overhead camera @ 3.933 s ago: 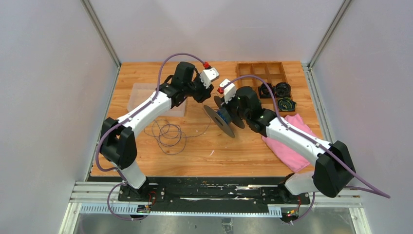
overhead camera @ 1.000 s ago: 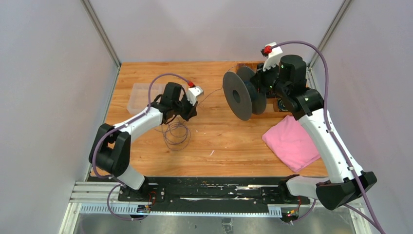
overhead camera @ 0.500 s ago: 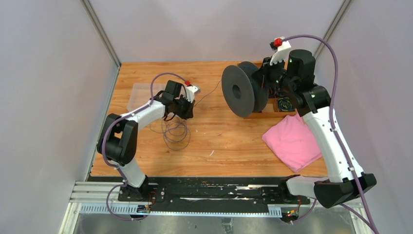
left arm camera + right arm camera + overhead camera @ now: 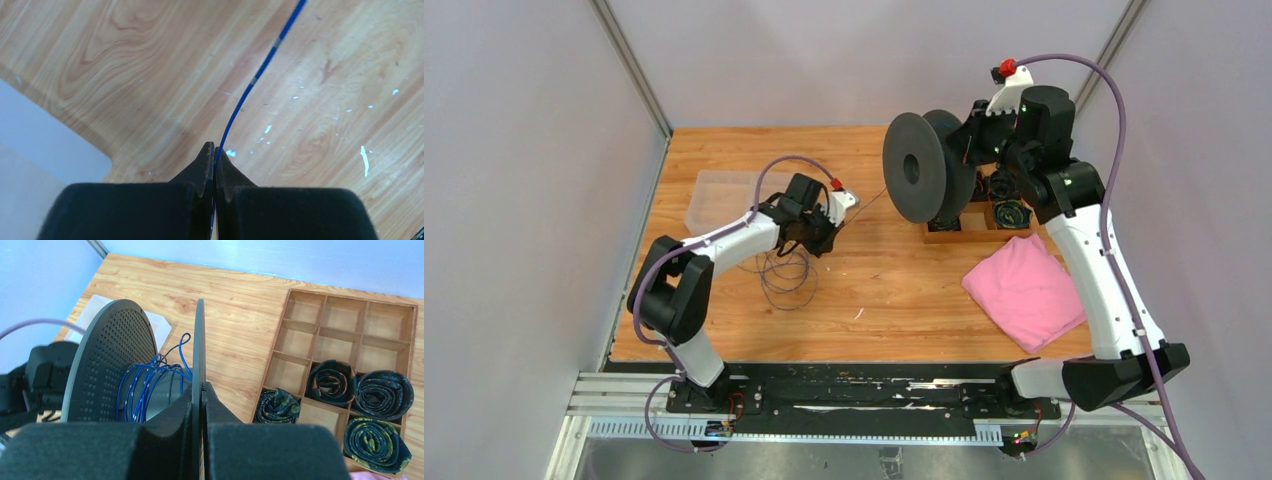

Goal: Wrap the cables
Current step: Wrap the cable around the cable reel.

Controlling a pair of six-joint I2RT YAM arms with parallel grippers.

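Wooden table, and the winding looks barely begun.
Your left gripper pinches the cable; your right gripper clamps the spool flange. You have a few blue turns on its hub, while loose loops lie on the table. Dark coiled bundles fill four of the wooden tray's compartments.

The white-and-black left arm is stretching forward low over the table with its elbow bent. Its wrist is pointing the left gripper down and forward, and the black fingers are pressing together on the thin blue cable. The white-and-black right arm is standing tall, its forearm rising toward the far right. The right gripper is pinching one flange of the black plastic spool.
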